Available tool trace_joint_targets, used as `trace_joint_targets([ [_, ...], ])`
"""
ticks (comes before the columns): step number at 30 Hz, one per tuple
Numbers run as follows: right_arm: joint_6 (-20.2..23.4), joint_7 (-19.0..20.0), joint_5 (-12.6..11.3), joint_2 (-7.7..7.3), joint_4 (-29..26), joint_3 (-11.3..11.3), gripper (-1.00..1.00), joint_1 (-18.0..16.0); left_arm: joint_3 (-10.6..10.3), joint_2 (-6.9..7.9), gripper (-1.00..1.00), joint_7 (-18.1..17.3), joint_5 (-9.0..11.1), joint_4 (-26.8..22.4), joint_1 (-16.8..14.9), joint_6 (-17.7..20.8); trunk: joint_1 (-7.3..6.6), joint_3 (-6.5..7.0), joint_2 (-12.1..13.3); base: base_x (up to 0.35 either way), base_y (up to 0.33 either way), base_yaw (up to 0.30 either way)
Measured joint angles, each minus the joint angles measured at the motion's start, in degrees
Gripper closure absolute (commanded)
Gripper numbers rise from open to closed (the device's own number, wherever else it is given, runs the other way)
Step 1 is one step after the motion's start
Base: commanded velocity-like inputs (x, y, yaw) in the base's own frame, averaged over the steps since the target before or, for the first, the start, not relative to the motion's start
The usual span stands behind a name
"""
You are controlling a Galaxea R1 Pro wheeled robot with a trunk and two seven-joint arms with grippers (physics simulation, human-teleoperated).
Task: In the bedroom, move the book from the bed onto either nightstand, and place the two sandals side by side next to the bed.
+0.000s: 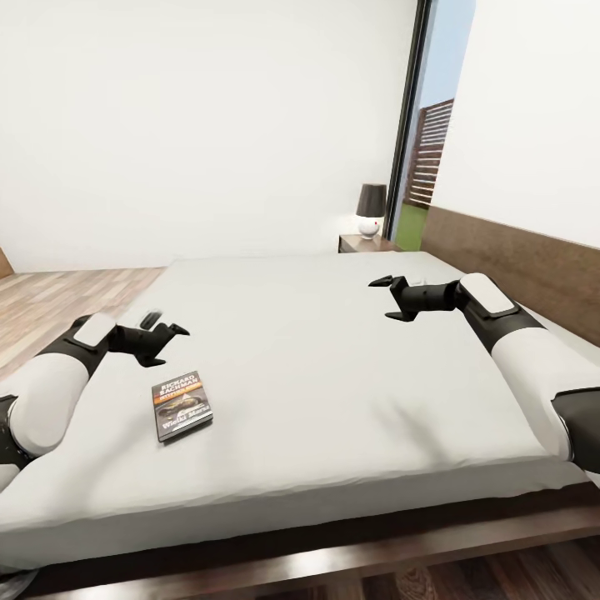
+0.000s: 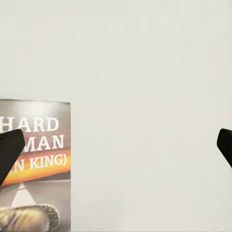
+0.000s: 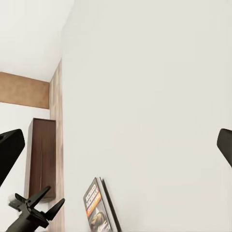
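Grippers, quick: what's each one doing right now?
Left gripper: open, empty, above the mattress beside the book.
Right gripper: open, empty.

- Bright, even daylight washes my view; the window glows.
- Soft shadows lie beneath my arms.
- The wall looks near overexposed.

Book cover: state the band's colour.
Orange, across the book, clearest in the left wrist view.

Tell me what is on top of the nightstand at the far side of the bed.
On the nightstand stands a lamp with a dark shade and a round white base. The bed hides the nightstand's lower part, so its front cannot be seen.
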Motion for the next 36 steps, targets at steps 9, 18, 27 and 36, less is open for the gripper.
trace_joint_targets([
  [9, 0.2, 0.1, 0.0, 0.12, -0.1, 0.2, -1.0, 0.0, 0.0, 0.52, -1.0, 0.0, 0.0, 0.3, 0.0, -3.0, 0.0, 0.0, 0.0, 0.0, 0.0, 0.0],
  [18, 0.1, 0.0, 0.0, 0.17, -0.2, 0.3, -1.0, 0.0, 0.0, 0.51, -1.0, 0.1, 0.0, 0.4, 0.0, -4.6, 0.0, 0.0, 0.0, 0.0, 0.0, 0.0],
  [27, 0.2, 0.1, 0.0, 0.18, -0.3, 0.4, -1.0, 0.0, -0.1, 0.06, -1.0, 0.2, -1.7, 0.3, 0.0, -4.8, 0.0, 0.0, 0.0, 0.0, 0.0, 0.0],
  [36, 0.7, 0.3, 0.0, 0.13, -0.3, 0.1, -1.0, 0.0, 0.0, -0.18, -1.0, 0.1, -3.1, 0.3, 0.0, -4.8, 0.0, 0.0, 0.0, 0.0, 0.0, 0.0],
])
